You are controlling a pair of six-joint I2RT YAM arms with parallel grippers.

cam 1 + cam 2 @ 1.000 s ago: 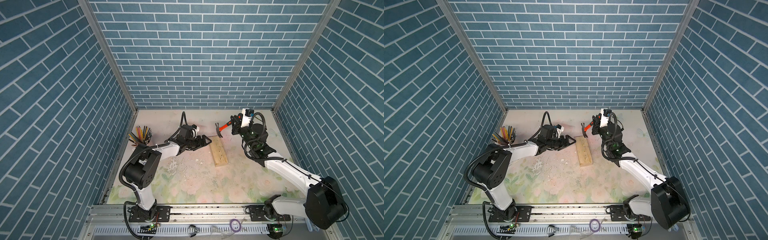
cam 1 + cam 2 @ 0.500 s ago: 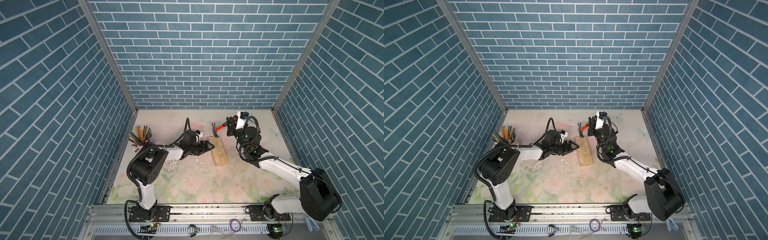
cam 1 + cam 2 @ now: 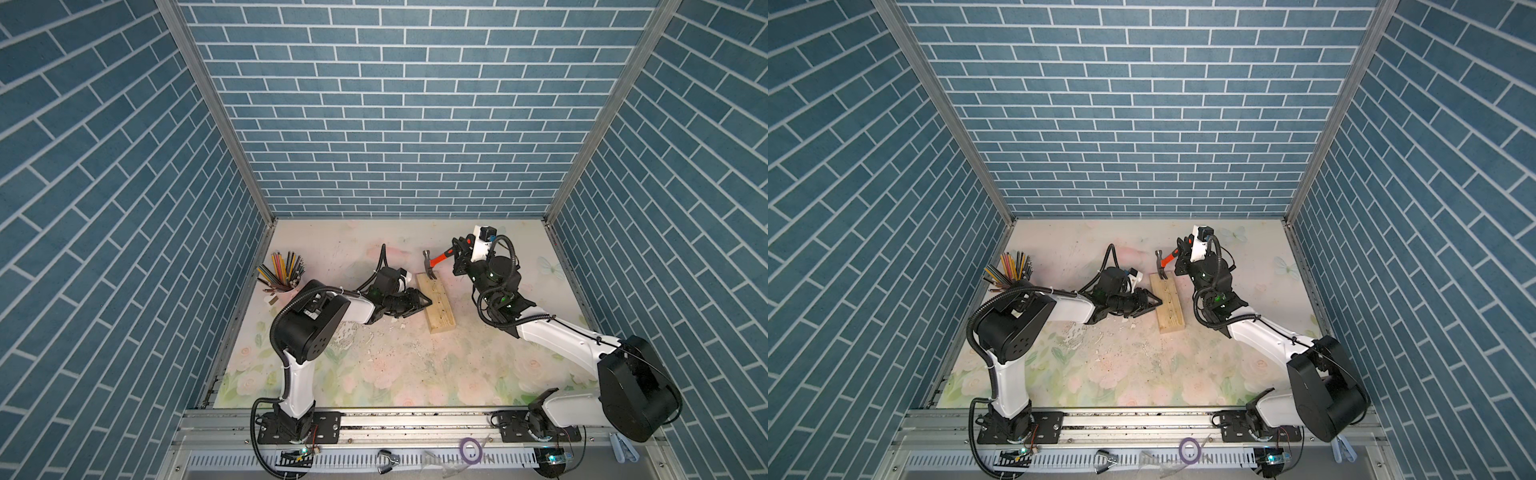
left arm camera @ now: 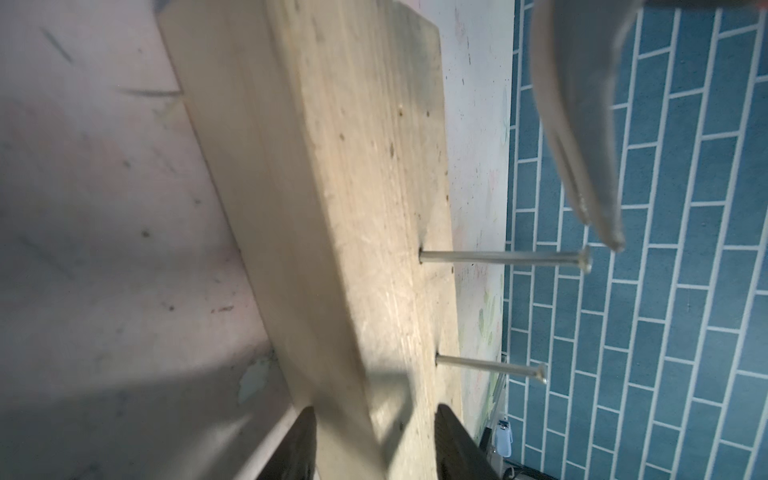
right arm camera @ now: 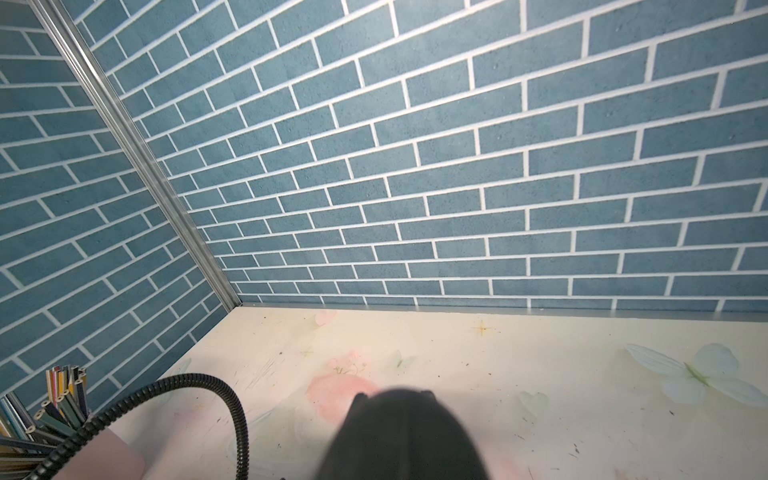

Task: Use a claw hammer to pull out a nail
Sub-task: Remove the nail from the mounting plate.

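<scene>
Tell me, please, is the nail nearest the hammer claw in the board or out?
In: the nail stands in the wooden board, shank mostly exposed; the claw hammer hangs near its head.

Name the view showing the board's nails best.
The left wrist view: two nails stick out of the board, close up. In both top views they barely show; the right wrist view shows none.
</scene>
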